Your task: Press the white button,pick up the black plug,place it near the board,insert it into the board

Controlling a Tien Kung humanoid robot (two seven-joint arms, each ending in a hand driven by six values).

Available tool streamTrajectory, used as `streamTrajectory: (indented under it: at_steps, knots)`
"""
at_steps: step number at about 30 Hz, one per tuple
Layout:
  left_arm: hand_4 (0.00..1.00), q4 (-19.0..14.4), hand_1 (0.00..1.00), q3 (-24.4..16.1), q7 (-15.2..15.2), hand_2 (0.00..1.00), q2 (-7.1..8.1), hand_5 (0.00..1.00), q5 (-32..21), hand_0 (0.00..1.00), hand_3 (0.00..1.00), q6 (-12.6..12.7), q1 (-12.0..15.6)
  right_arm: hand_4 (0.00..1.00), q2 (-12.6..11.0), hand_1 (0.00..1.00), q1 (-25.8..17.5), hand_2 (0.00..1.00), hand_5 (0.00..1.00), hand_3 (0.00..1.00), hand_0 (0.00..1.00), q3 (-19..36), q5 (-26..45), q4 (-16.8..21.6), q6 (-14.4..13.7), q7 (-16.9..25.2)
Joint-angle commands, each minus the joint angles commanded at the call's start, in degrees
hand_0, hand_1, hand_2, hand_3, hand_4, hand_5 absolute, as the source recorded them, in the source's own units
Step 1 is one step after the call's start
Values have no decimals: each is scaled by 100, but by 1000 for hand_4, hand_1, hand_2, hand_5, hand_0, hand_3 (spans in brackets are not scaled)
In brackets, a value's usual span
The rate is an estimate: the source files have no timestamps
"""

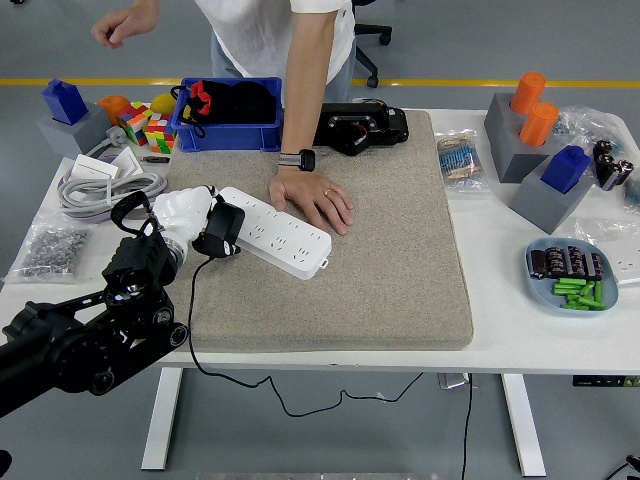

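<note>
A white power strip (283,233) lies slanted on the grey mat (380,260). My left hand (195,216), in a white glove, is shut on the black plug (222,231), which sits at the strip's left end and touches it. The plug's black cord (190,330) drops over the table's near edge. A person's hand (312,198) lies flat on the mat against the strip's far side. My right arm does not show.
A blue bin (228,118) and a black device (358,128) stand at the mat's far edge. Coiled grey cable (100,185), colour cubes (150,128) and a bag of screws (50,252) lie left. Grey blocks (540,150) and a parts dish (572,275) sit right.
</note>
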Motion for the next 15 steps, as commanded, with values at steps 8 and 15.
streamTrajectory:
  at_steps: [8,15]
  knots:
    - [998,-28,998,-59,0,998,7,583,-119,952,998,138,33,636,1,592,-4,582,363,578,621,2,0,0,0,0]
    - [998,-235,998,-271,-51,998,48,696,-73,998,998,208,160,636,4,592,-4,583,363,578,621,-10,3,0,1,3]
